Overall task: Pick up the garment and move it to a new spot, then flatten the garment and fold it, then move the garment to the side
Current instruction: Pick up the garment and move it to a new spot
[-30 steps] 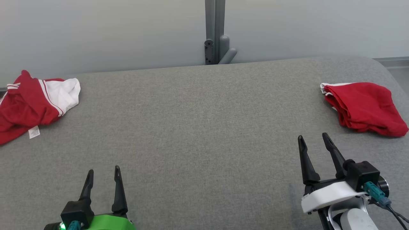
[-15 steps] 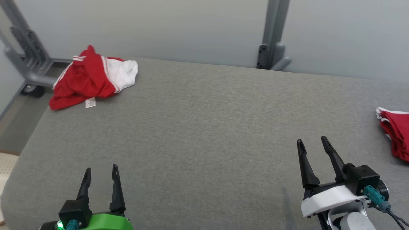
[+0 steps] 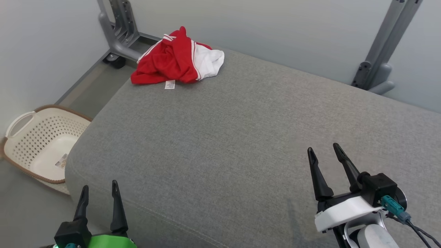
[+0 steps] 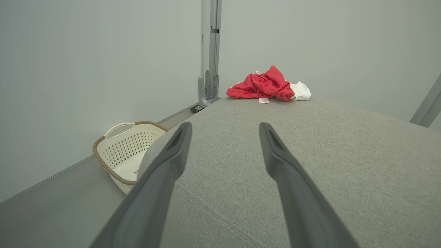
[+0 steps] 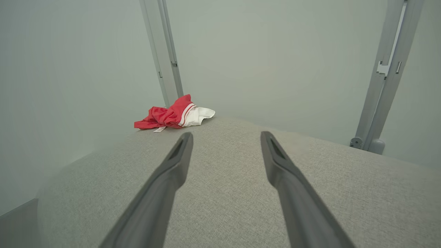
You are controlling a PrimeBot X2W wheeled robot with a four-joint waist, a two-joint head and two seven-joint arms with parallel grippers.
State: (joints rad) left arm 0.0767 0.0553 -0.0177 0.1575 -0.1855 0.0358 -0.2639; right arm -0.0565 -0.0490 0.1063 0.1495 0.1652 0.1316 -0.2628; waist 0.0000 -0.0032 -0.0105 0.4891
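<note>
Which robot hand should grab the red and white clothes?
Probably the left gripper: the garment lies at the far left corner of the cushion. The right gripper is farther. Both are open.

Red-and-white garment (image 3: 177, 61), crumpled, cushion's far-left corner

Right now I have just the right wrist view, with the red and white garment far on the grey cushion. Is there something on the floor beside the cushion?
Observer: Yes. A cream laundry basket stands on the floor, by the left end of the cushion.
Operator: Is it empty?
Observer: Nearly. A small scrap lies on its bottom; I cannot tell what it is.
Operator: Where is the left hand?
Observer: The left hand is open and holds nothing, at the cushion's near left corner.
</note>
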